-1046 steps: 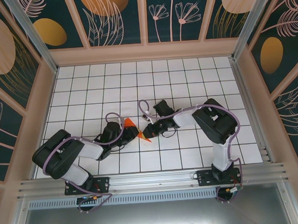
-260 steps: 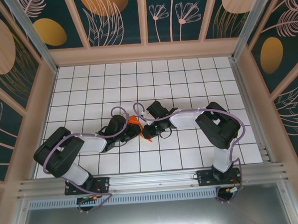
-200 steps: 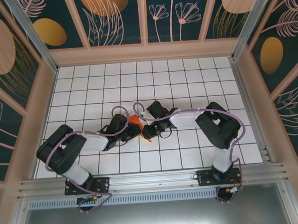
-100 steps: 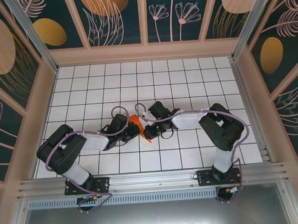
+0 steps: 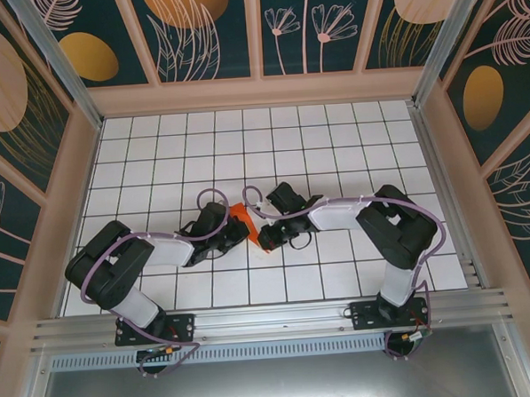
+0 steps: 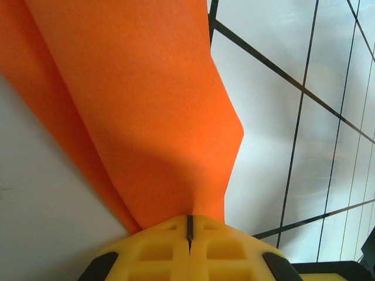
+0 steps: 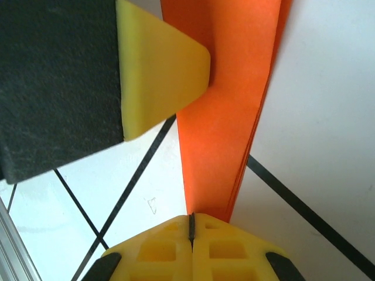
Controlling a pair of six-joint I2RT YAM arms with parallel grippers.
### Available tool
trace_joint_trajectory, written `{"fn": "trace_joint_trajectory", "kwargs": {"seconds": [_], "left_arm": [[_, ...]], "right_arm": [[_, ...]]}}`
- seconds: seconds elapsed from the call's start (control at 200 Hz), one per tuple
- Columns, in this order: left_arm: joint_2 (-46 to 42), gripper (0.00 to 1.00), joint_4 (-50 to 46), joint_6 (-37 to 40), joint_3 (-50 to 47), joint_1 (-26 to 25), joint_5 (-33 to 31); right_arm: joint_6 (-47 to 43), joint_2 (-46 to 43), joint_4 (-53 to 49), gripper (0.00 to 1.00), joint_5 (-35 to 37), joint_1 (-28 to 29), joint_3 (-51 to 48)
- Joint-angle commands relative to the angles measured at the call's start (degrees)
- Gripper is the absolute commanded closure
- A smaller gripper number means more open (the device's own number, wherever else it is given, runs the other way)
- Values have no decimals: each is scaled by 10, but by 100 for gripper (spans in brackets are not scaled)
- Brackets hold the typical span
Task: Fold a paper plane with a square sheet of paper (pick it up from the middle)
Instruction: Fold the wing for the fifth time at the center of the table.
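Observation:
The orange square sheet of paper (image 5: 241,214) is folded into a narrow, layered shape and lies low over the white grid floor (image 5: 334,150), between the two arms. My left gripper (image 5: 239,234) is shut on one end of it. In the left wrist view the paper (image 6: 135,105) fans out from the closed yellow jaws of the left gripper (image 6: 189,219). My right gripper (image 5: 262,242) is shut on the other end. In the right wrist view a long strip of the paper (image 7: 225,117) runs up from the closed right gripper (image 7: 191,218), past one of the left gripper's yellow fingers (image 7: 158,76).
Wooden walls with dark floral panels (image 5: 256,30) enclose the grid floor on three sides. An aluminium rail (image 5: 271,318) runs along the near edge by the arm bases. Open tiles lie behind the arms and to both sides.
The left gripper's jaws have closed onto the paper. The right arm has shifted slightly to the right and nearer, still holding its end.

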Motion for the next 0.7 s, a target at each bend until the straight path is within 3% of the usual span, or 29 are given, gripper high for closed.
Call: {"fn": "trace_joint_trajectory", "kwargs": {"seconds": [0.0, 0.47, 0.696], "left_arm": [[35, 94, -111, -7, -13, 6, -72], [29, 95, -110, -7, -20, 6, -80], [20, 95, -98, 2, -18, 6, -64]], "right_arm": [[-9, -15, -59, 100, 4, 5, -24], [-15, -35, -80, 100, 2, 10, -74], [11, -95, -46, 100, 32, 10, -46]]}}
